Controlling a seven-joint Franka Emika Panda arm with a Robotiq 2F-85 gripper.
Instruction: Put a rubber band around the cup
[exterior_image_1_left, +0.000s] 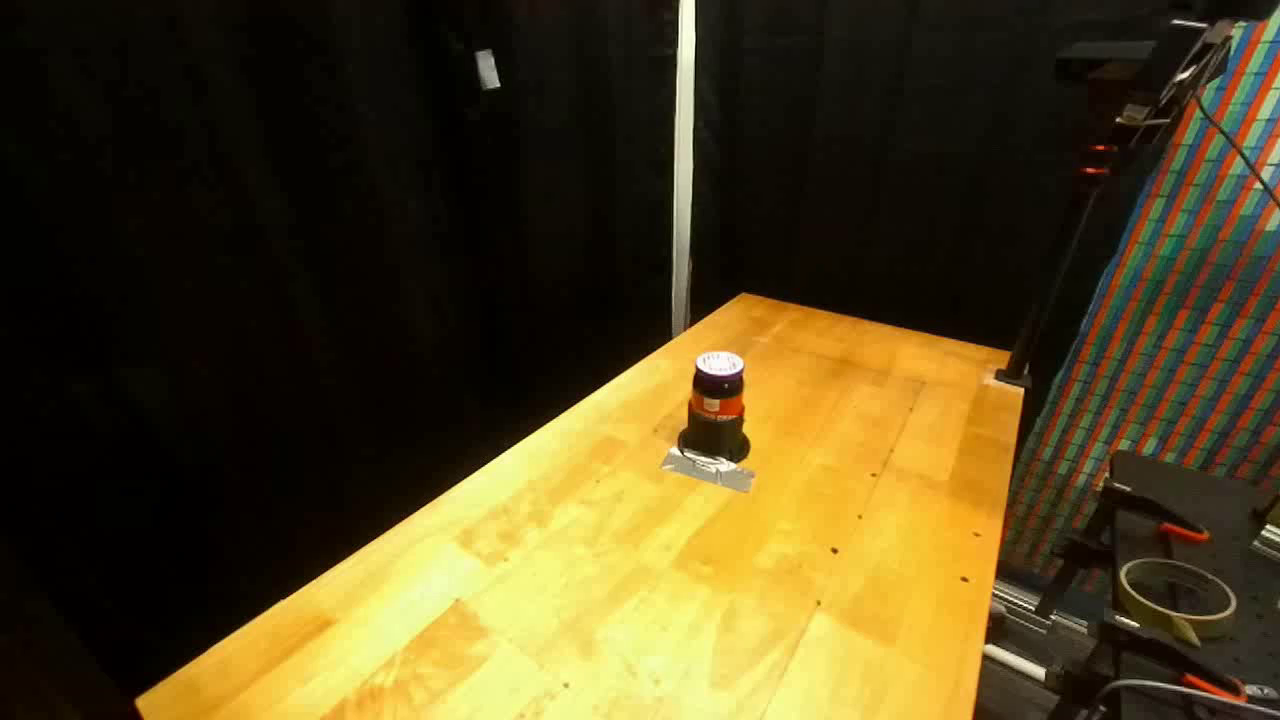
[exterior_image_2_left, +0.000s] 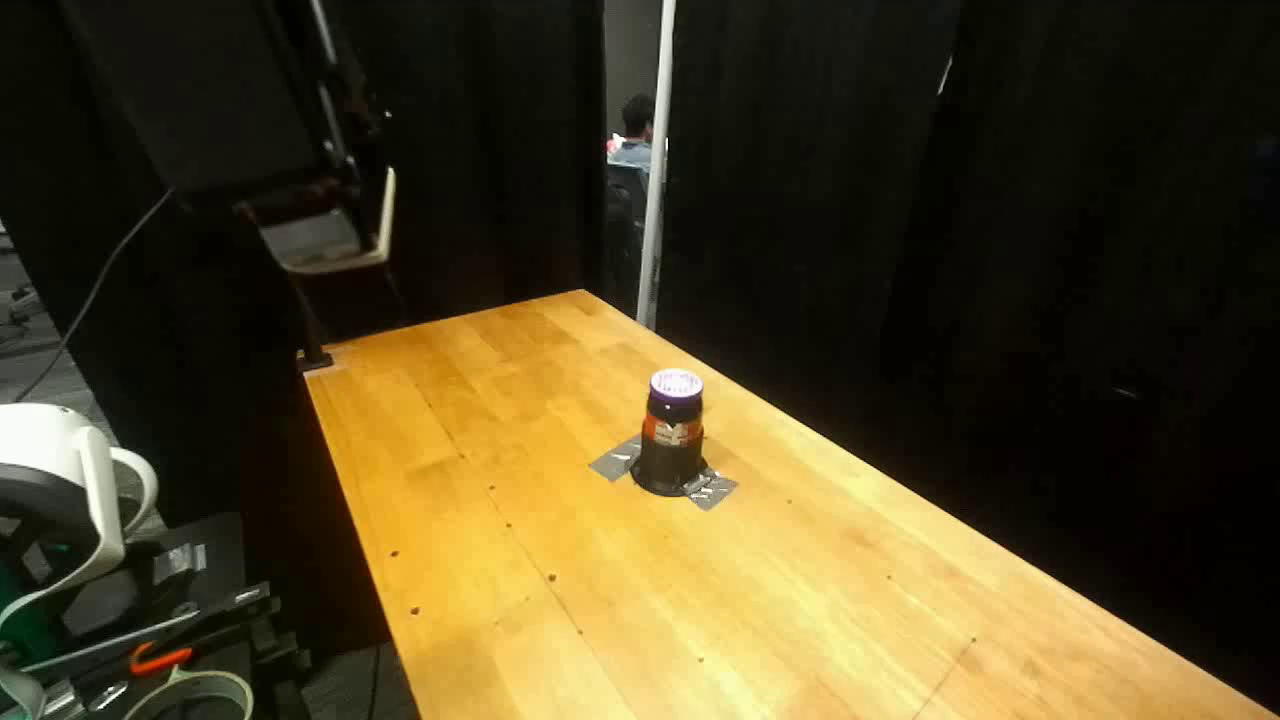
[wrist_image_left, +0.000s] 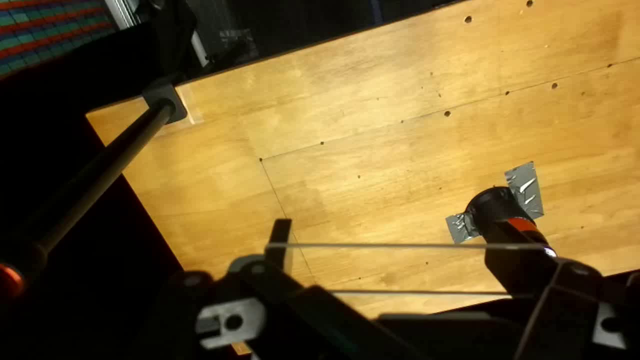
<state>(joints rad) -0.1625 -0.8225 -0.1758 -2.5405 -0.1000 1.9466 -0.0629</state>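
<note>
At the left of the wrist view, one pole (wrist_image_left: 114, 159) is fixed at a corner of the bench (wrist_image_left: 350, 100), presumably put there to stay out of the way. Next comes the tool (wrist_image_left: 394, 239), its two fingers (wrist_image_left: 280, 237) spread well apart. Between them run two pale strands, most likely both sides of one rubber band (wrist_image_left: 400, 245); the spread seems meant to hold the loop taut and wide enough to pass over the cup (wrist_image_left: 521, 224). That single cup is at the right, partly hidden behind a finger, and the loop is not yet around it. Both exterior views show it upright on the bench, untouched by the tool. Two strips of grey tape (wrist_image_left: 526, 190) lie at its base, probably pinning it so the band's pull cannot shift or tip it.
</note>
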